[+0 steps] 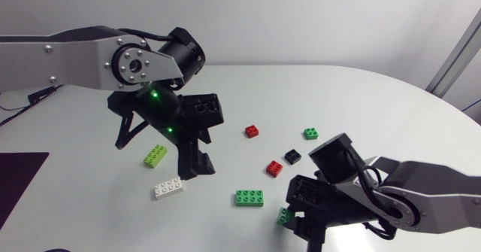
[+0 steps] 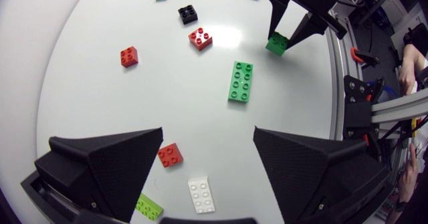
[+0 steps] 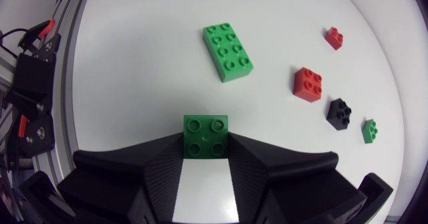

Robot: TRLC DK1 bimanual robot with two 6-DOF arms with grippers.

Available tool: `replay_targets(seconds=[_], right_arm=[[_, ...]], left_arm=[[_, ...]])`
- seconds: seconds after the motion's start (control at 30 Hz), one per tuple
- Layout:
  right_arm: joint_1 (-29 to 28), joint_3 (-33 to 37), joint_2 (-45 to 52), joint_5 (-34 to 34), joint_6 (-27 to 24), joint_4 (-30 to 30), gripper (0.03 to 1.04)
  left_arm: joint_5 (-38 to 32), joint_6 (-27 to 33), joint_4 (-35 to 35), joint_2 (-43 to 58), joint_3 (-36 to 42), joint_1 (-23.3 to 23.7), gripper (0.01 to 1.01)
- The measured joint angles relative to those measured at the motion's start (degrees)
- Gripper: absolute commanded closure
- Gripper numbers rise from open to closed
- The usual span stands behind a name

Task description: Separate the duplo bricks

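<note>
My right gripper (image 3: 205,146) is shut on a small dark green brick (image 3: 205,134) at the table's near edge, seen from above at the green brick (image 1: 284,216) under the right gripper (image 1: 291,220). Ahead of it lies a green two-by-four brick (image 3: 228,51). My left gripper (image 2: 207,136) hangs open over the table's left middle with nothing held. A small red brick (image 2: 170,155) lies under it, close to one finger (image 2: 114,164). In the head view the left gripper (image 1: 162,151) covers that red brick.
A lime brick (image 1: 155,156) and a white brick (image 1: 168,188) lie by the left gripper. The green two-by-four (image 1: 249,198) sits between the arms. Farther back are two red bricks (image 1: 253,131) (image 1: 274,168), a black one (image 1: 292,156) and a small green one (image 1: 310,133).
</note>
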Motion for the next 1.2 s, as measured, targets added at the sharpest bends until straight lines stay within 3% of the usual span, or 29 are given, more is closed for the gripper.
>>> replay_targets(seconds=[0.2, 0.43, 0.57, 0.67, 0.8, 0.97, 1.2], right_arm=[[5.62, 5.29, 7.26, -0.04, 2.95, 0.61, 0.72], [8.02, 8.66, 14.91, -0.02, 3.98, 4.59, 0.67], [8.13, 8.85, 16.28, 0.04, 3.96, 5.42, 0.25], [8.07, 8.61, 14.99, 0.15, 3.96, 5.20, 0.07], [5.35, 8.24, 8.22, -0.09, 3.87, 1.64, 0.07], [-5.09, 8.90, -0.70, -1.77, 2.82, -1.49, 0.07], [-15.72, 13.79, 5.68, 2.97, 4.00, 5.64, 0.13]], left_arm=[[1.44, -0.66, 0.17, -1.25, -2.34, 0.35, 0.084], [1.68, -1.05, 0.33, -3.06, -3.17, 0.79, 0.062], [2.08, -1.05, 0.98, -3.21, -3.17, 0.94, 0.059], [2.30, -1.27, 1.51, -3.21, -3.17, 0.94, 0.059], [2.49, -1.90, 2.49, -3.17, -3.17, 0.92, 0.059], [2.51, -2.58, 4.22, -1.62, -3.10, 0.83, 0.059], [2.51, -2.60, 5.18, 2.10, -2.38, 1.01, 0.059]])
